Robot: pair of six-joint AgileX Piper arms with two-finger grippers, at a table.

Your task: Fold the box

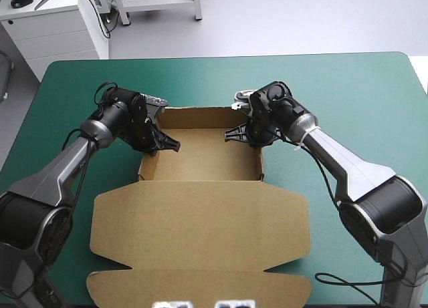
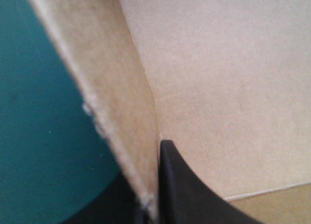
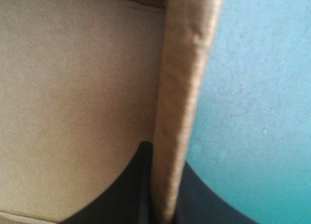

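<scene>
Risk number one from here looks like springback: the box (image 1: 200,208) has its tray walls up, but if either side wall isn't properly tucked, letting go could let the board pop outward and go flat. Second worry is the two arms pulling unevenly. Each one has a side wall pinched, so a sideways tug from one could drag the whole thing across the table (image 1: 348,87) or rack the tray out of square, and squeezing hard could crease the board. As for grip, the left gripper (image 1: 162,143) is all but closed on the left wall (image 2: 116,97), one black finger inside the tray and one outside over the teal-green cover. The right gripper (image 1: 242,133) is clamped the same way on the right wall (image 3: 180,88), sheet sandwiched between its fingers. The box sits around the middle of the table, tray part toward the far edge, with the lid (image 1: 200,248) lying flat and open toward the near edge. So a wall sits between each gripper's fingers, the tray floor (image 1: 200,158) spans between the two grippers, and the lid lies apart from both.
</scene>
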